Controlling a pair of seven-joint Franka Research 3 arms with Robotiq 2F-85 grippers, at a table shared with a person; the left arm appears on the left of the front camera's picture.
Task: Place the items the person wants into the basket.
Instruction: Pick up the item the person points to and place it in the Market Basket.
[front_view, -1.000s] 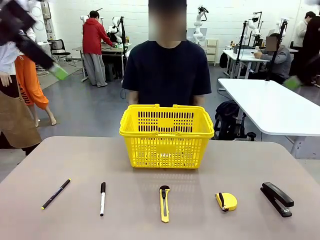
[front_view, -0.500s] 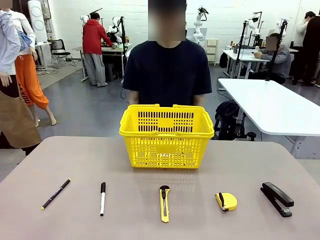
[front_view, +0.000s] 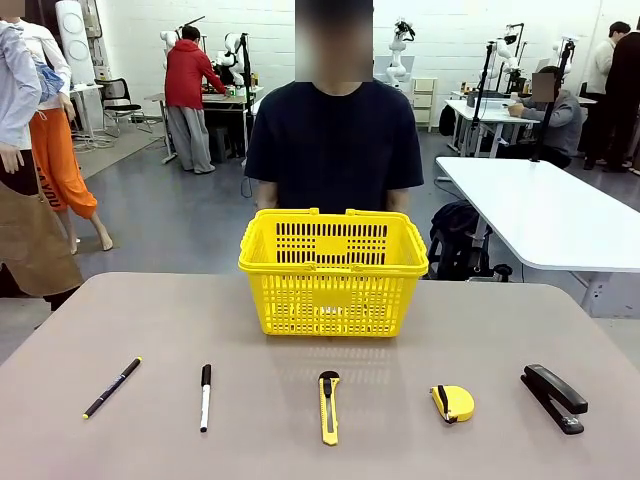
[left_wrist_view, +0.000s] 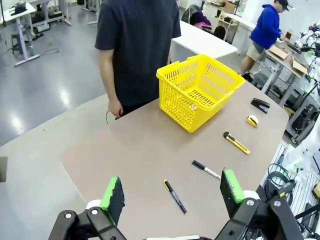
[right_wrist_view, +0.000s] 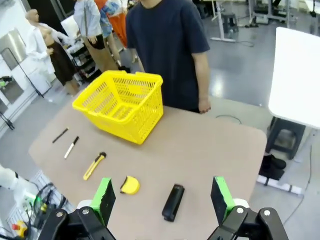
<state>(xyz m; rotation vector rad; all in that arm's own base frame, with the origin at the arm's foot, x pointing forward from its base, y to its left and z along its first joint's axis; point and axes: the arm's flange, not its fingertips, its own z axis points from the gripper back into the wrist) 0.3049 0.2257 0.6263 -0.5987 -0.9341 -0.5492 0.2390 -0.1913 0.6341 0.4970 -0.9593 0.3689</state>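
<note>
The yellow-and-black utility knife (front_view: 328, 407), the small rounded yellow tape measure (front_view: 452, 402) and the black stapler (front_view: 553, 397) lie untouched in a row on the grey-brown table (front_view: 150, 320). All three sit far below both claws.

From the right claw (right_wrist_view: 162, 196), the stapler lies below and ahead, in line with the gap between its green pads. The tape measure sits toward one pad and the knife farther out that way. This claw is spread wide and holds nothing. The left claw (left_wrist_view: 171, 190) is just as wide and empty. The thin black pen with a yellow tip (left_wrist_view: 175, 196) and the white marker with a black cap (left_wrist_view: 206, 170) lie nearest under it.

Beyond the row stands the large bright yellow plastic basket (front_view: 333, 300), and behind that the person in a dark navy T-shirt (front_view: 334, 145), arms hanging down.

No choice seems signalled yet, so the sound move is probably to watch the person's hands before committing. After that, the nearer claw should likely come straight down and close across an item's narrow width. The rounded tape measure could slip.
</note>
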